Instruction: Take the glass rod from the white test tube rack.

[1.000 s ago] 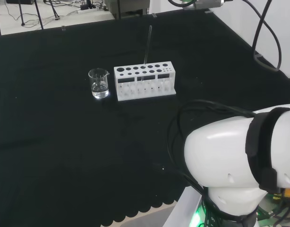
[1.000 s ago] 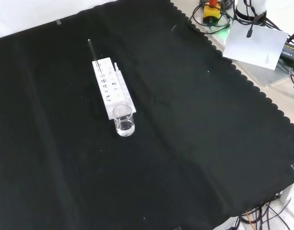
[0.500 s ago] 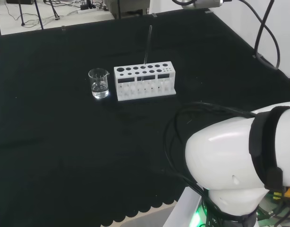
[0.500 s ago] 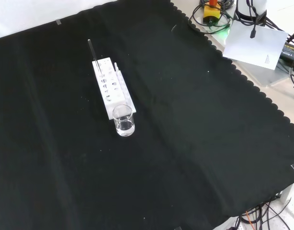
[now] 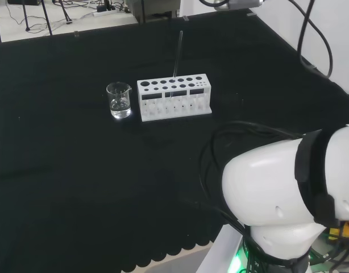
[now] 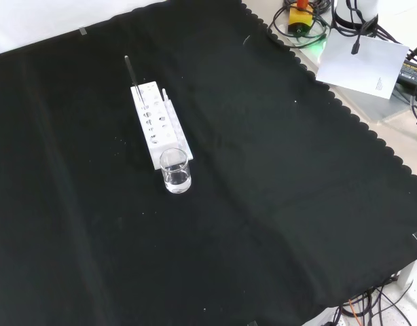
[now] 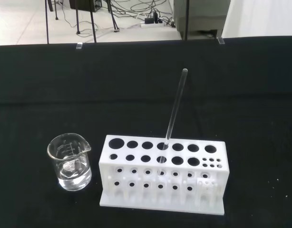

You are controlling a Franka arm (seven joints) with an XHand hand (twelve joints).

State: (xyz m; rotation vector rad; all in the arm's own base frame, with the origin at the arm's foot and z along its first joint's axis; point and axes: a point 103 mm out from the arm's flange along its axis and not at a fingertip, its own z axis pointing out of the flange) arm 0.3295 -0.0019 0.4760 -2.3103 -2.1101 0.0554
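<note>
The black cloth (image 6: 276, 204) covers most of the bench, matte and faintly creased, with a scalloped edge on the side where my cables and the arm's base sit.

Nearest to me in the head view is the arm's own big white link (image 5: 277, 193), smooth and rounded, wrapped by a black band and looped with black cable. Compared with half a second ago it has shifted a little, and the cable overhead has swung, while nothing on the cloth has moved. I read that as the arm only starting its approach; the pick itself has not begun. I cannot tell whether the hand is open or closed.

Farther out, toward the middle of the cloth, stands a small clear beaker (image 5: 119, 100) with a spout and a little clear liquid at the bottom. Just beside it, to its right in the head view, is the white rack (image 5: 174, 97), a rectangular plastic block with two rows of round holes on top and smaller holes in its side.

The glass rod (image 7: 174, 111) is still in the rack, a thin clear stick standing in a back-row hole near the middle and leaning slightly, its upper part well above the rack and free to be grasped.
</note>
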